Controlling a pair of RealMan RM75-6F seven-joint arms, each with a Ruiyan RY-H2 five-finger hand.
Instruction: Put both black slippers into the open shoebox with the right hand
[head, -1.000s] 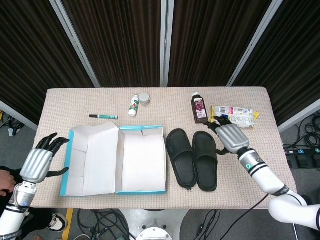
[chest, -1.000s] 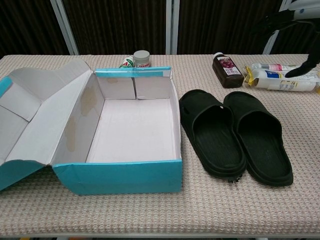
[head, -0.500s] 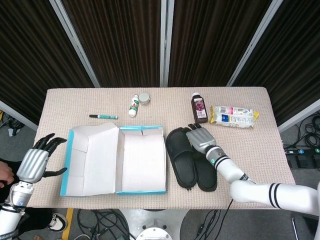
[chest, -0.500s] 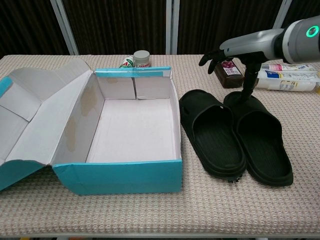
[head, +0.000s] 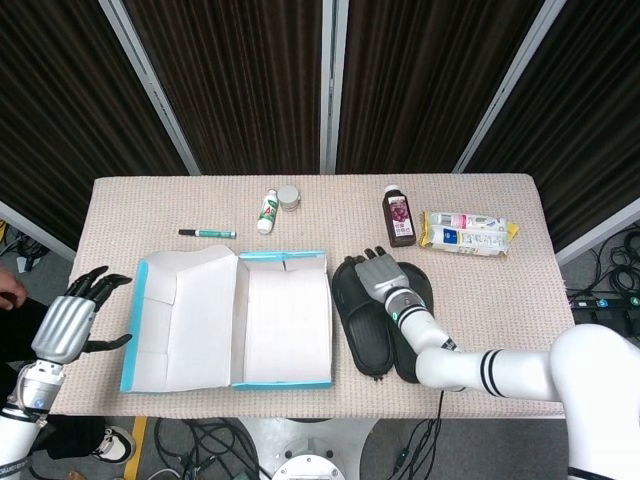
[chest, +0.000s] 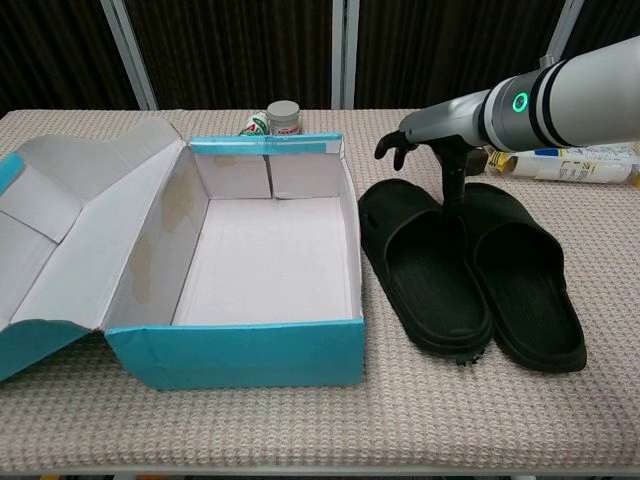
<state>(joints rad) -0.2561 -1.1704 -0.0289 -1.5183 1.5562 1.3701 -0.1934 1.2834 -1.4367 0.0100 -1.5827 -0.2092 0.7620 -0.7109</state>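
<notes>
Two black slippers lie side by side, touching, on the surface (head: 500, 300) just right of the open shoebox (head: 285, 320). The left slipper (head: 358, 320) and the right slipper (head: 412, 330) both lie sole down. Each long axis runs from the far edge toward the near edge of the surface, slightly angled; the covered toe ends point away from the robot and the open heels toward it.

The right robot hand (head: 378, 272) hangs over the toe ends of the pair, above the seam between them. Its fingers are apart and hold nothing; in the chest view one digit reaches down toward the left slipper's strap, and contact cannot be told.

The left robot hand (head: 72, 318) is over the left edge of the surface, beside the box's lid flap, with fingers spread and nothing in them.

The shoebox stands with its white interior showing and its lid folded out to the left.

Along the far side lie a marker (head: 207, 233), a small white bottle (head: 267, 212), a jar (head: 289, 197), a dark bottle (head: 398, 216) and a packet (head: 467, 233).
</notes>
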